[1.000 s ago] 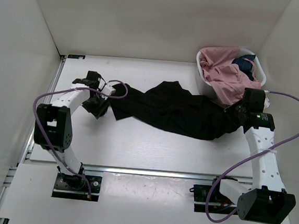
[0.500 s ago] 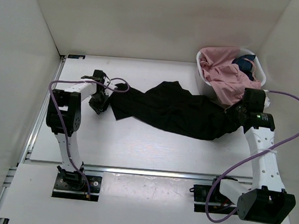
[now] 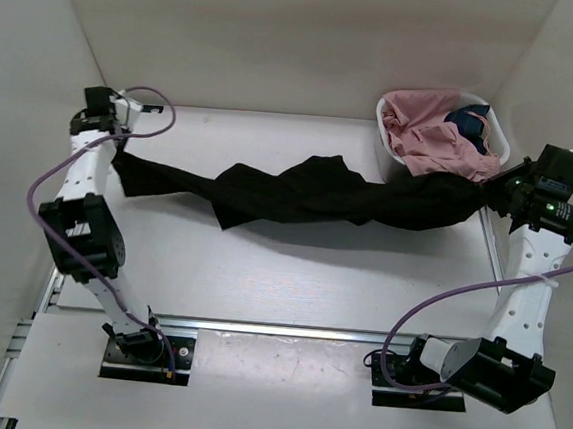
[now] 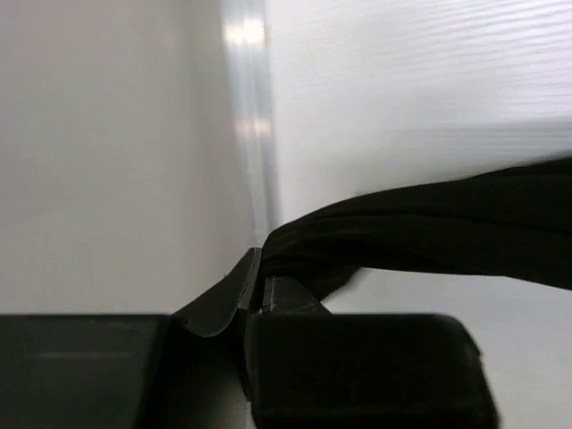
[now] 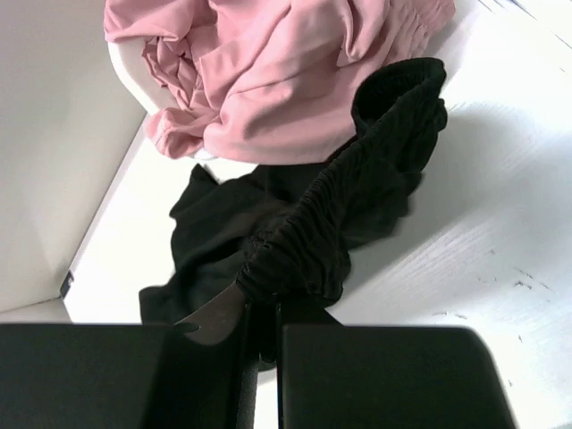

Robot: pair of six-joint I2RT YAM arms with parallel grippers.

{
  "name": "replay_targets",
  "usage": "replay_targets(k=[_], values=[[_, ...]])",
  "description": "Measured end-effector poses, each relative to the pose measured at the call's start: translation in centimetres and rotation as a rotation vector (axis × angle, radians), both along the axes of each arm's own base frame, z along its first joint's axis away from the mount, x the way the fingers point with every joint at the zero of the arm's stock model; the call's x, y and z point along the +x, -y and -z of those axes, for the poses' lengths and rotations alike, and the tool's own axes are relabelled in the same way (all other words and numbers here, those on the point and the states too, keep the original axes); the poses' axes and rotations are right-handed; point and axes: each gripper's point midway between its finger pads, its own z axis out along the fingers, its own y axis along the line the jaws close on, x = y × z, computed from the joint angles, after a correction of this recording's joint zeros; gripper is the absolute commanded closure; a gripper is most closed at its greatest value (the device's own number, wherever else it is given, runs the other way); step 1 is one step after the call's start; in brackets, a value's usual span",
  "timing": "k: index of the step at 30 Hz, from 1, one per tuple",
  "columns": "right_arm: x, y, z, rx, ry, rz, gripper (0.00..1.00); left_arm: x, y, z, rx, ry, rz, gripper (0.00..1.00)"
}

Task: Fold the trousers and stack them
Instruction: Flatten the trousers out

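Note:
Black trousers [image 3: 298,195] hang stretched across the table between my two arms, sagging in the middle. My left gripper [image 3: 114,149] is at the far left by the wall, shut on one end of the cloth [image 4: 375,241]. My right gripper [image 3: 492,188] is at the far right beside the basket, shut on the gathered waistband [image 5: 331,223]. In both wrist views the jaws stand closed with black fabric pinched between them.
A white basket [image 3: 386,143] at the back right holds pink clothes [image 3: 429,137] and something dark blue [image 3: 467,120]. White walls close in on the left, back and right. A metal rail [image 3: 286,330] runs along the table's near edge.
The left gripper closed on the trousers' end and rose to the far left wall. The right arm lifted outward to the right. The trousers went from lying bunched to being stretched between the two.

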Motion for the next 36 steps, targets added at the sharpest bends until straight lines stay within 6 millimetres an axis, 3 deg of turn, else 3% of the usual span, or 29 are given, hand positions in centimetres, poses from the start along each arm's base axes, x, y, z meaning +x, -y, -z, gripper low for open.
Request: replay_targets(k=[3, 6, 8, 11, 15, 16, 19, 22, 25, 27, 31, 33, 36], values=[[-1.0, 0.1, -0.1, 0.011, -0.002, 0.002, 1.00, -2.2, -2.9, -4.4, 0.079, 0.083, -0.046, 0.86], [-2.1, 0.1, 1.3, 0.023, -0.043, 0.011, 1.00, -4.7, -2.8, -5.4, 0.127, 0.088, -0.038, 0.86], [-3.1, -0.2, 3.3, 0.042, -0.093, 0.010, 1.00, -6.6, -2.2, -4.0, 0.135, 0.046, -0.015, 0.86], [-4.6, -0.9, 6.8, 0.082, -0.188, 0.007, 1.00, -9.5, -1.4, -0.2, 0.143, -0.065, 0.029, 0.83], [-7.9, -1.8, 12.2, 0.139, -0.335, 0.020, 1.00, -16.5, -1.3, 6.7, 0.139, -0.320, 0.071, 0.72], [-9.0, -2.1, 13.5, 0.150, -0.379, 0.030, 1.00, -19.1, -1.7, 8.5, 0.123, -0.408, 0.071, 0.66], [-10.9, -2.3, 15.3, 0.158, -0.445, 0.051, 1.00, -23.3, -3.0, 10.2, 0.102, -0.516, 0.042, 0.59], [-11.3, -2.0, 15.5, 0.140, -0.454, 0.063, 1.00, -26.0, -4.1, 9.9, 0.098, -0.570, 0.027, 0.56], [-11.4, -1.6, 15.6, 0.121, -0.459, 0.070, 1.00, -26.5, -4.4, 9.0, 0.075, -0.580, 0.030, 0.56], [-11.4, -1.5, 15.6, 0.111, -0.462, 0.070, 1.00, -25.6, -4.9, 7.8, 0.060, -0.554, 0.023, 0.55], [-11.4, -1.3, 15.7, 0.097, -0.465, 0.065, 1.00, -20.4, -6.6, 4.9, 0.031, -0.408, -0.015, 0.53], [-11.4, -1.3, 15.9, 0.097, -0.467, 0.064, 1.00, -18.6, -6.7, 5.1, -0.006, -0.370, -0.026, 0.52], [-11.5, -1.3, 16.4, 0.103, -0.485, 0.062, 1.00, -17.7, -5.5, 7.5, -0.093, -0.400, -0.022, 0.49]])
